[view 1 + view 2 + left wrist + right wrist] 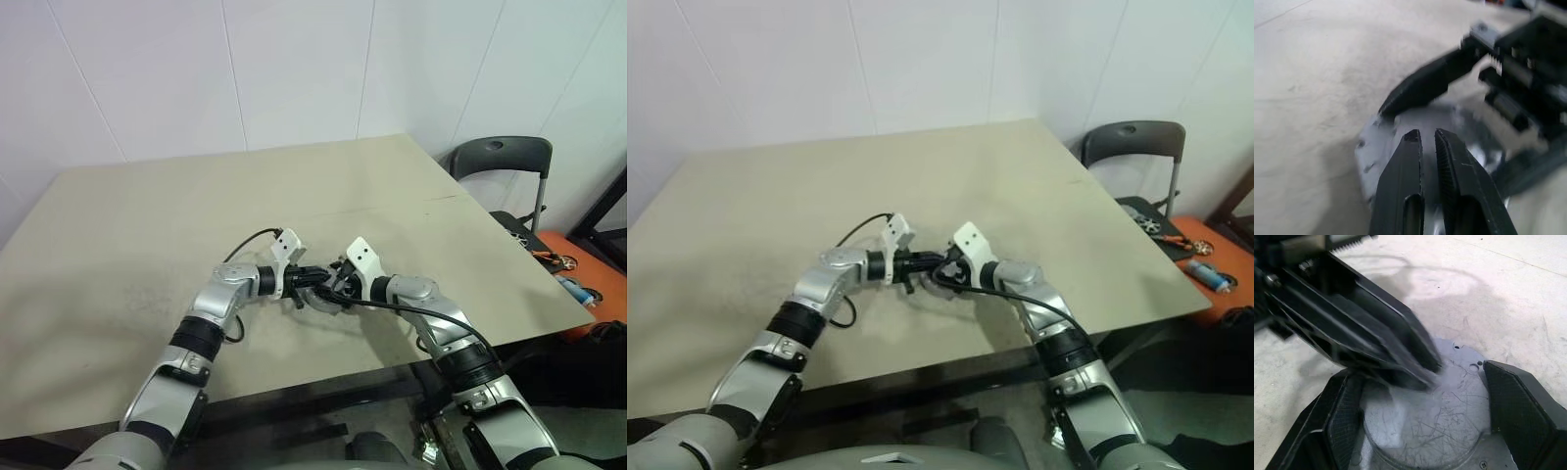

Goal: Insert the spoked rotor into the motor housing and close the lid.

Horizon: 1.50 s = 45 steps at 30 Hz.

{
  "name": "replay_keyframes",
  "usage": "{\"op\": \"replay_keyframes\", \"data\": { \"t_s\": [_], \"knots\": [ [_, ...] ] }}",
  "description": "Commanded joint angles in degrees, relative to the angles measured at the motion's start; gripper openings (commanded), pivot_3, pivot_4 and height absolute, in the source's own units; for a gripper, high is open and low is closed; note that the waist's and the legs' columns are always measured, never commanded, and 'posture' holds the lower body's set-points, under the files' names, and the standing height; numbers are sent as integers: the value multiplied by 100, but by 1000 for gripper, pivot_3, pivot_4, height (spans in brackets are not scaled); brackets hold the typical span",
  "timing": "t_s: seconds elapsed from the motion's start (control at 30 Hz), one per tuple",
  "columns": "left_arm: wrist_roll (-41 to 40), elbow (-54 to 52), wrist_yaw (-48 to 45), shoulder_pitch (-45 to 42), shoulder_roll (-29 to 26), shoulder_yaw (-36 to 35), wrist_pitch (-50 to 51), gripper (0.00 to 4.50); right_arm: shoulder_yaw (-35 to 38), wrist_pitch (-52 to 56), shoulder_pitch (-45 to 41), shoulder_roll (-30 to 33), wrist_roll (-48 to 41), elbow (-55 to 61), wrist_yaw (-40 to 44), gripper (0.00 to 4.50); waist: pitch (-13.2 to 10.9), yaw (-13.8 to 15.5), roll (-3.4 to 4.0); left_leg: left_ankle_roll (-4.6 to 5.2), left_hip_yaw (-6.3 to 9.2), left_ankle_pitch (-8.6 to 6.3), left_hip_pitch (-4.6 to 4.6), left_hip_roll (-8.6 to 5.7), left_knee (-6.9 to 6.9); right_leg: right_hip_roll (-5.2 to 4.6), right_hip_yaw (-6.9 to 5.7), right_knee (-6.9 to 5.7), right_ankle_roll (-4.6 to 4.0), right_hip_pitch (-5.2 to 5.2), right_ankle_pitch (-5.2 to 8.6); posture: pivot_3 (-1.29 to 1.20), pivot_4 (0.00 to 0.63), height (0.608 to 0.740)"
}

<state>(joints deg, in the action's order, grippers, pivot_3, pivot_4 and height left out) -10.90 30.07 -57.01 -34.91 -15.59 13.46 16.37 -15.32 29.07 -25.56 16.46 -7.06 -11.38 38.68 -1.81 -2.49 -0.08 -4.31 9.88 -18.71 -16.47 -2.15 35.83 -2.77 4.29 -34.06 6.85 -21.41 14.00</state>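
Note:
A grey metal disc with a scratched flat face and a notched edge with small holes, the lid, lies on the motor housing between my two grippers. My right gripper is spread wide, with one pad against each side of the lid. The left gripper is shut and empty. It reaches in from the other side with its tips down on the lid's top face. In the head view both grippers meet near the table's front edge. The spoked rotor is hidden, and the motor housing shows under the lid.
The table's front edge runs just below the grippers. A dark chair stands past the right corner. Beside it lies an orange surface with tools. A cable loops over my left wrist.

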Motion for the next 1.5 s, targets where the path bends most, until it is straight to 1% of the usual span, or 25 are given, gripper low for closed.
{"op": "replay_keyframes", "data": {
  "t_s": [0.03, 0.13, 0.3, 0.53, 0.77, 0.97, 1.0, 1.03, 1.1, 1.17, 1.27, 1.43, 1.5],
  "knots": [
    [122, 128, -307, 6, -124, 83, -78, 539, -178, 450, 353, 145, 281, -697, -96, 3498, 0, 3, -3, 0, 0, 0, 0, 0, 0, 0, 0, 0, 0, -1, 0, 0, 0, 740],
    [149, 360, -303, -178, -189, -57, -170, 539, -148, 474, 346, 126, 257, -700, -108, 3498, -1, 6, -3, 0, 1, 0, 1, 0, 2, 0, -1, -1, 0, -2, 0, 0, 0, 740],
    [173, 591, -265, -338, -95, -108, -234, 539, -176, 478, 385, 85, 260, -679, -123, 3498, -3, 4, -4, 0, 2, 0, 0, 0, 3, -1, -1, -1, 0, -2, 1, 0, 0, 740],
    [157, 297, -316, -130, 2, -27, -119, 539, -172, 682, 435, 86, 155, -505, -21, 3498, -2, 10, -4, 0, 4, 0, 1, 0, 3, -2, -2, 0, 0, -2, 1, 0, 0, 740],
    [179, 150, -323, -19, -14, -46, -56, 539, -197, 757, 430, 118, 148, -411, 49, 3498, -1, 16, -7, 1, 5, -1, 0, -1, -10, -4, -3, 4, 6, -2, 5, 0, 0, 740],
    [186, -16, -312, 107, 14, -20, 3, 539, -110, 565, 465, 87, 153, -358, -29, 3498, 0, 20, -7, 1, 5, -1, 0, -1, -21, -5, -3, 4, 10, -2, 7, 0, 0, 740],
    [188, -31, -314, 119, 18, -21, 12, 512, -80, 612, 466, 72, 132, -362, -45, 4225, 0, 28, -8, 1, 6, -1, 0, -1, -22, -5, -3, 4, 11, -2, 7, 0, 0, 740],
    [192, -42, -313, 130, 20, -24, 18, 512, -114, 834, 453, 94, 53, -314, 79, 4476, -1, 42, -8, 1, 6, -1, 0, -1, -22, -5, -4, 5, 11, -3, 7, 0, 0, 740],
    [201, -57, -317, 151, 23, -32, 26, 512, -110, 1208, 492, 104, -199, -94, 337, 4476, 0, 64, -9, 1, 6, -1, 0, -1, -22, -6, -5, 7, 12, -5, 8, 0, 0, 740],
    [211, -68, -326, 173, 23, -37, 27, 512, -83, 1341, 551, 110, -376, 215, 481, 4476, 1, 83, -12, 3, 6, -3, -1, -1, -24, -6, -6, 9, 14, -5, 9, 0, 0, 740],
    [238, -38, -323, 193, 30, -43, -9, 512, 34, 1281, 559, 68, -461, 423, 444, 4476, 5, 146, -18, 2, 5, -8, -4, -1, -42, -7, -6, 8, 18, -13, 20, 0, 0, 740],
    [259, 96, -315, 193, 49, -79, -104, 512, 272, 1267, 473, 19, -620, 607, 402, 4476, 7, 170, -15, 3, 6, -8, -17, 1, -72, -6, -5, 2, 25, -44, 30, 0, 0, 740],
    [274, 214, -322, 193, 58, -90, -195, 512, 442, 1019, 407, 23, -584, 639, 272, 4476, 7, 176, -16, 3, 5, -8, -36, 0, -69, -8, -4, 1, 24, -59, 30, 0, 0, 740]
  ]
}}
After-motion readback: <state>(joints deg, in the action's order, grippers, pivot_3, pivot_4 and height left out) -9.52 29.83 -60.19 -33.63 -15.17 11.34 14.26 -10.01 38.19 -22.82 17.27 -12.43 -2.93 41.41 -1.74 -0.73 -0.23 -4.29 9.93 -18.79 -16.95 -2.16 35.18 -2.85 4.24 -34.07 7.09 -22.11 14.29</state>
